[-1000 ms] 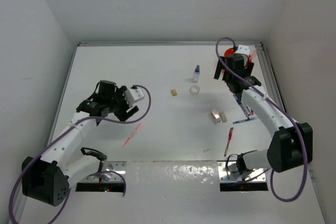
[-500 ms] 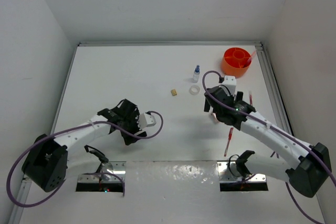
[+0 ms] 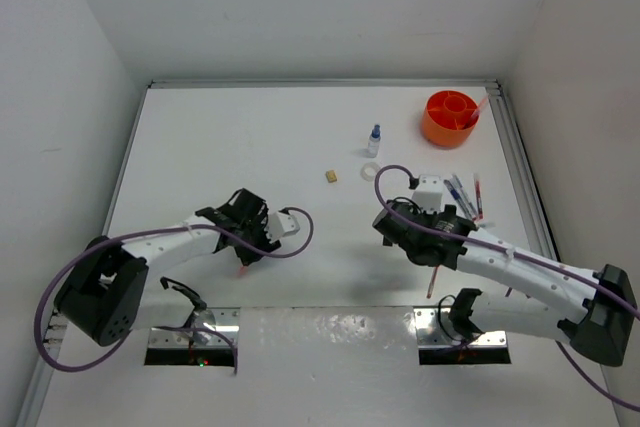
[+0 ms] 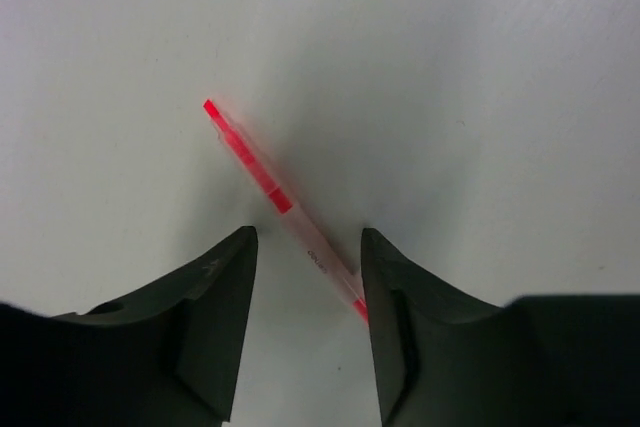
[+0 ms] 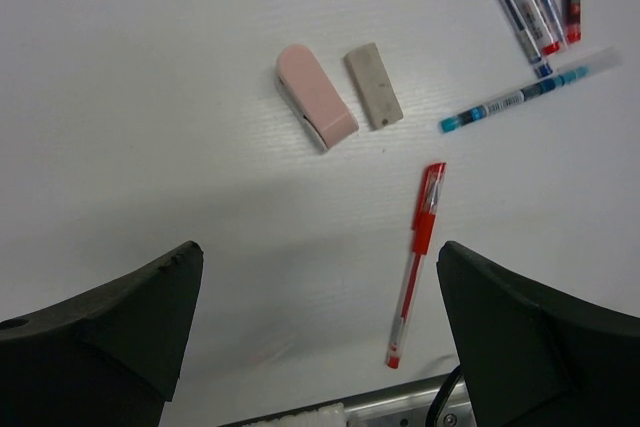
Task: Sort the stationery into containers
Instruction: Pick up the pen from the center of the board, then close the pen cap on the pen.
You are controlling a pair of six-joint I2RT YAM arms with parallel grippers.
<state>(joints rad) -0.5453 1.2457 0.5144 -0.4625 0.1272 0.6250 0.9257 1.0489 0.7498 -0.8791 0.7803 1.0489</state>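
Both gape: left hand [image 4: 308, 239] straddles pink pen [image 4: 250, 162], right hand [image 5: 318, 249] over grey eraser [image 5: 373, 85], red pen [image 5: 417, 257].

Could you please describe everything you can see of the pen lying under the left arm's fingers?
The pen is thin, its far half bright red, its near half clear and plastic-looking. It lies flat and slanted on the white table, its near part running between the two dark fingers, which stand apart on either side. Its near end sits right by one finger; whether they touch is unclear.
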